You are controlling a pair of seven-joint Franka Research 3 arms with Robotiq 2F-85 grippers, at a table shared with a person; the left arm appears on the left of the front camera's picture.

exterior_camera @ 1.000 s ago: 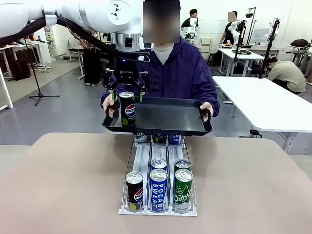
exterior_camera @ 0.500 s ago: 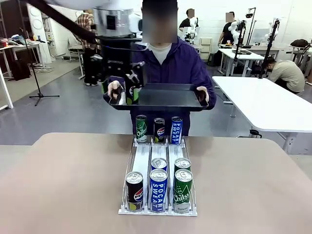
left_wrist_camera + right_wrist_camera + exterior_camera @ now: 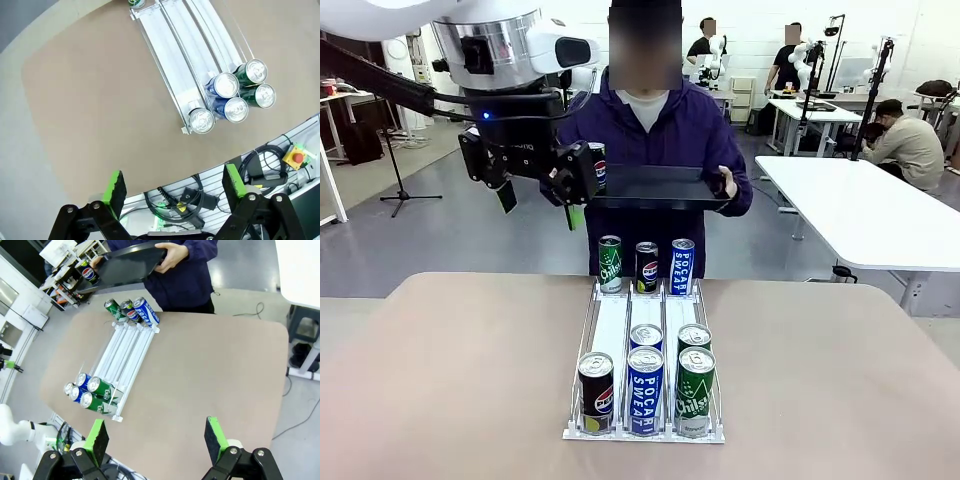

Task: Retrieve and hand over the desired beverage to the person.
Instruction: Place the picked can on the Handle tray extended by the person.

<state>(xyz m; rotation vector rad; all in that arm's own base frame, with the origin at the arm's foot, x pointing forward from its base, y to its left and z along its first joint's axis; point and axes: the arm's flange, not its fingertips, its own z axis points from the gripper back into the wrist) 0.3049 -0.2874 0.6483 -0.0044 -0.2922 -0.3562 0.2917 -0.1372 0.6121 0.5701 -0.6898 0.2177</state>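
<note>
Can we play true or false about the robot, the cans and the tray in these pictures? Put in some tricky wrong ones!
1. The person is holding a black tray. True.
2. The left pincer is squeezing a can. False: it is open and empty, high above the table.
3. A Pepsi can stands on the tray. True.
4. In the rack, the nearest can in the middle lane is green. False: it is a blue Pocari Sweat can.
5. The right pincer is shut. False: it is open, with nothing between its fingers.
</note>
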